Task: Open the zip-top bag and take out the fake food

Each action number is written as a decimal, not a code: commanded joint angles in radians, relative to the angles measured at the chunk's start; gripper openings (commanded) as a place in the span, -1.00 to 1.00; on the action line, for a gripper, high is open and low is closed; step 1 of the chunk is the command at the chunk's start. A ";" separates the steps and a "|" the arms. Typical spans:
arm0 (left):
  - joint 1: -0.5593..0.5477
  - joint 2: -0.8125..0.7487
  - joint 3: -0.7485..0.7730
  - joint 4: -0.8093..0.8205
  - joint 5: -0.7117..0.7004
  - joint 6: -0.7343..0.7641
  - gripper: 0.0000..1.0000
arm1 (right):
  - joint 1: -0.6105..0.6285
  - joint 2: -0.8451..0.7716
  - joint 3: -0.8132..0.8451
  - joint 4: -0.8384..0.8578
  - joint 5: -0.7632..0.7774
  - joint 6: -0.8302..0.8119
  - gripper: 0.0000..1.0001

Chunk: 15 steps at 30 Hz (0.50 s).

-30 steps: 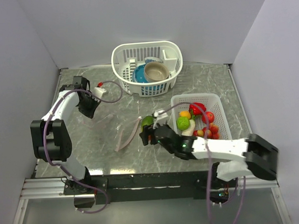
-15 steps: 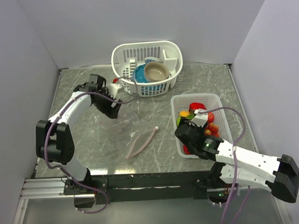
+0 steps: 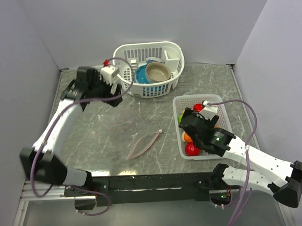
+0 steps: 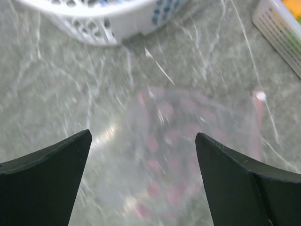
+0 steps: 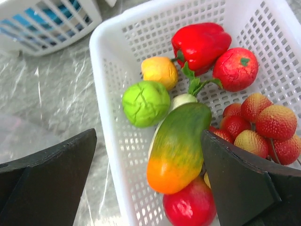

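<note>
The zip-top bag (image 3: 137, 136) lies flat and limp on the marble table, its pink zip strip (image 3: 144, 144) toward the near side. In the left wrist view the bag (image 4: 188, 155) shows blurred, with pink spots, below my left gripper (image 4: 143, 136), which hangs open above it with nothing held. The left gripper (image 3: 115, 89) is up beside the round basket. The fake food (image 5: 202, 42) fills the white rectangular basket (image 5: 101, 94). My right gripper (image 5: 149, 134) stands open over it, and a green-orange mango (image 5: 178, 146) rests on the pile between the fingers.
A round white mesh basket (image 3: 121, 52) at the back holds a blue bowl (image 3: 141, 74) and a tan bowl (image 3: 157, 71). The rectangular basket (image 3: 197, 96) sits at the right, partly under my right arm. Grey walls close in both sides.
The left gripper opened, let go of the bag and rose toward the round basket. The right gripper carried the mango from the bag to the rectangular basket and opened wider.
</note>
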 commanded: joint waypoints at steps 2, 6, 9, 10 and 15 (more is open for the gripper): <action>0.006 -0.355 -0.286 0.090 -0.026 -0.076 0.99 | 0.081 -0.041 0.012 -0.039 -0.036 -0.028 1.00; 0.020 -0.481 -0.380 0.100 -0.018 -0.105 0.99 | 0.145 -0.046 0.013 0.016 -0.021 -0.075 1.00; 0.022 -0.506 -0.384 0.102 -0.064 -0.154 0.99 | 0.190 -0.059 0.015 0.076 0.009 -0.135 1.00; 0.022 -0.508 -0.380 0.104 -0.112 -0.170 0.99 | 0.193 -0.062 0.018 0.089 0.012 -0.149 1.00; 0.028 -0.480 -0.356 0.087 -0.186 -0.274 0.99 | 0.228 -0.061 0.038 0.118 0.035 -0.212 1.00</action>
